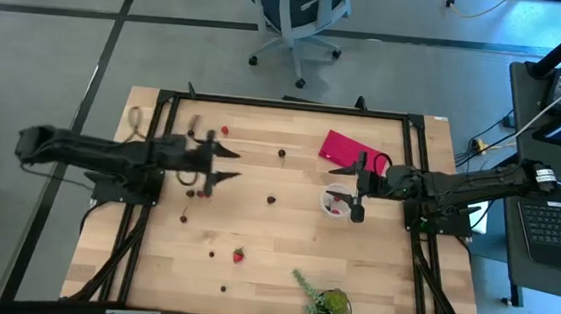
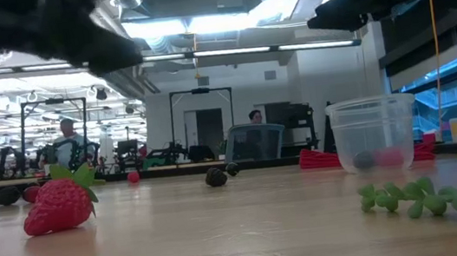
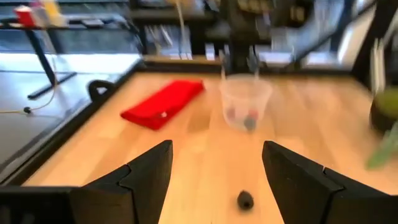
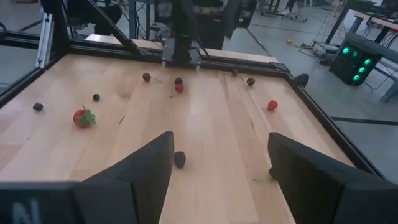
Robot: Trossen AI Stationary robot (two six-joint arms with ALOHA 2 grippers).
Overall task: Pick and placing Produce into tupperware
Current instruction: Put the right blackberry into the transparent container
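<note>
High view: left gripper [image 1: 232,163] open at nine o'clock; right gripper [image 1: 351,190] open over small clear round plastic cup [image 1: 336,202] at three

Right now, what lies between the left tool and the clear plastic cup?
One small dark berry on bare wooden table, seen in the high view, roughly midway between the open left tool and the round clear plastic cup. The left wrist view shows it too.
</note>
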